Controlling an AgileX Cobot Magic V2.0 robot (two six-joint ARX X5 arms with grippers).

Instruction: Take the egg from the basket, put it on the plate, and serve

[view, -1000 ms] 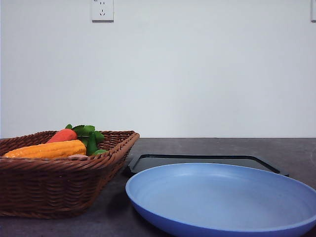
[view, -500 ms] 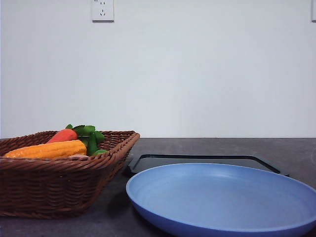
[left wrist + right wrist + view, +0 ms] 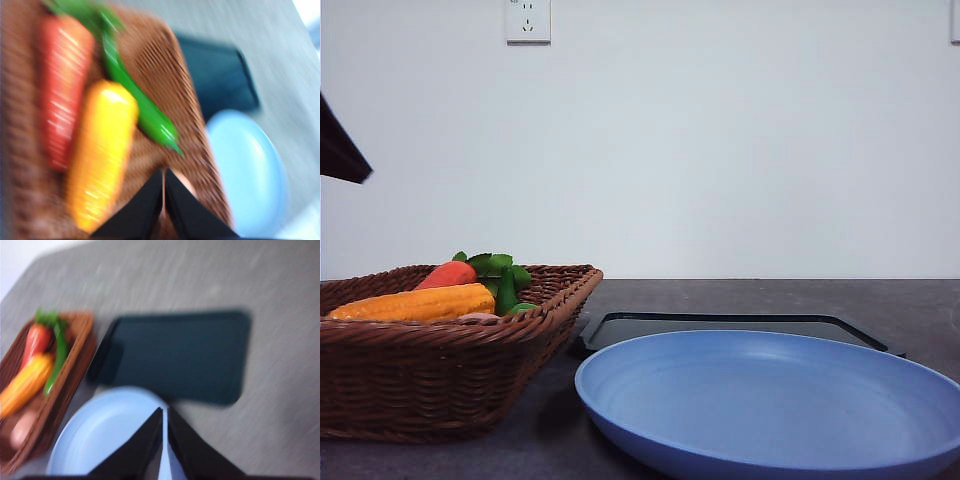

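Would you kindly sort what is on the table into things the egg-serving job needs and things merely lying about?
For the job:
- egg, lying in the basket
- basket
- plate, nothing on it

Lying about:
- carrot, in the basket
- corn cob, in the basket
- green pepper, in the basket
- black tray, behind the plate
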